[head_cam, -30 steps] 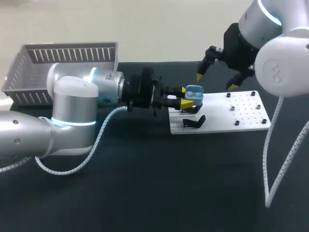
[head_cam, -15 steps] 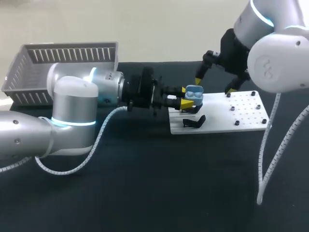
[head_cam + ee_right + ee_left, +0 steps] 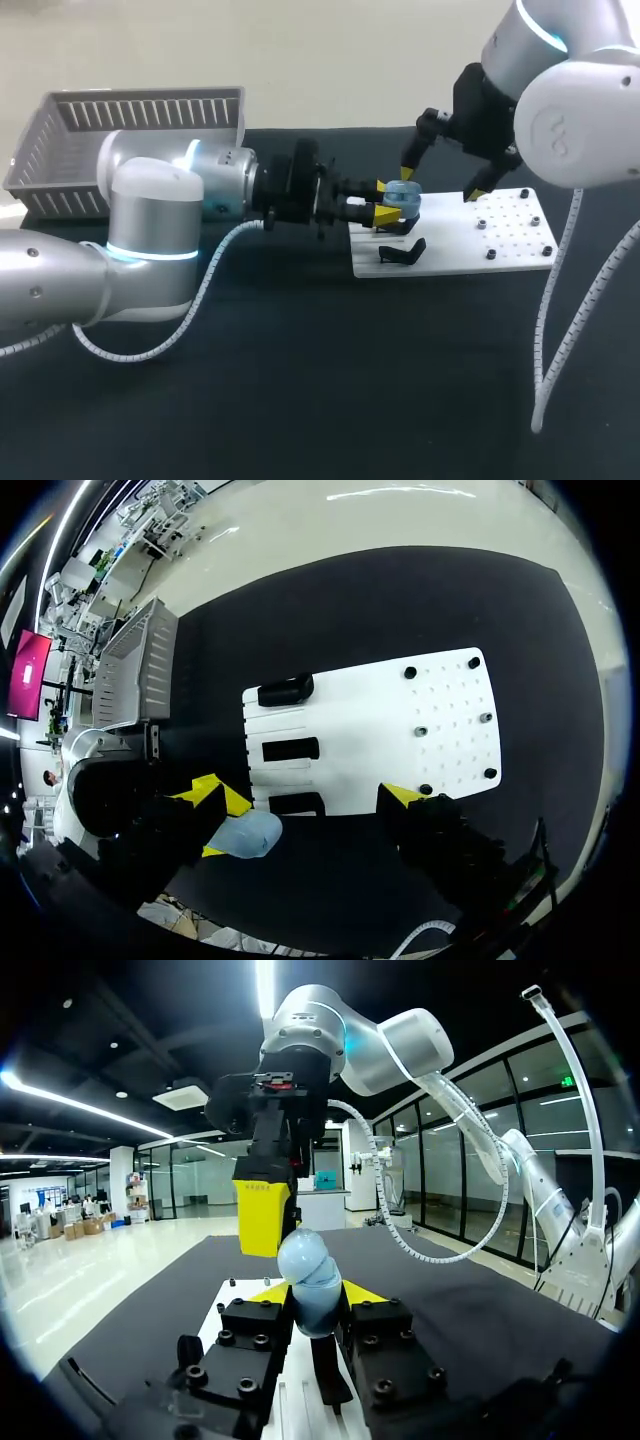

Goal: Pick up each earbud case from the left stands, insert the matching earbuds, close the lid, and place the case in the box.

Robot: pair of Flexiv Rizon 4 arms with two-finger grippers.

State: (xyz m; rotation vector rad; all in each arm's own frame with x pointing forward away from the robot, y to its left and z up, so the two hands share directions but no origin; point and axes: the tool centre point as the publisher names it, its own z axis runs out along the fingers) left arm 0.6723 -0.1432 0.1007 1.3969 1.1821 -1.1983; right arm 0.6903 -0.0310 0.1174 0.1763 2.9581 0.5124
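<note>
My left gripper (image 3: 386, 201) is shut on a light blue earbud case (image 3: 404, 199), held above the left end of the white plate (image 3: 500, 240). The case's lid looks partly open. In the left wrist view the case (image 3: 308, 1278) stands upright between the yellow fingertips (image 3: 363, 1293). My right gripper (image 3: 438, 182) hangs open just above and behind the case, nothing between its fingers. In the right wrist view the case (image 3: 247, 833) lies beside one open fingertip (image 3: 212, 795), over the plate (image 3: 380, 730).
A grey slatted basket (image 3: 140, 112) stands at the back left. Black stands (image 3: 403, 250) sit on the plate's left end, with small pegs (image 3: 492, 254) on its right half. Three black stands (image 3: 291, 748) show in the right wrist view.
The case's lid, open with the earbuds showing a second ago, is now partway down. My right gripper has shifted slightly left toward the case. The left arm has kept still.
</note>
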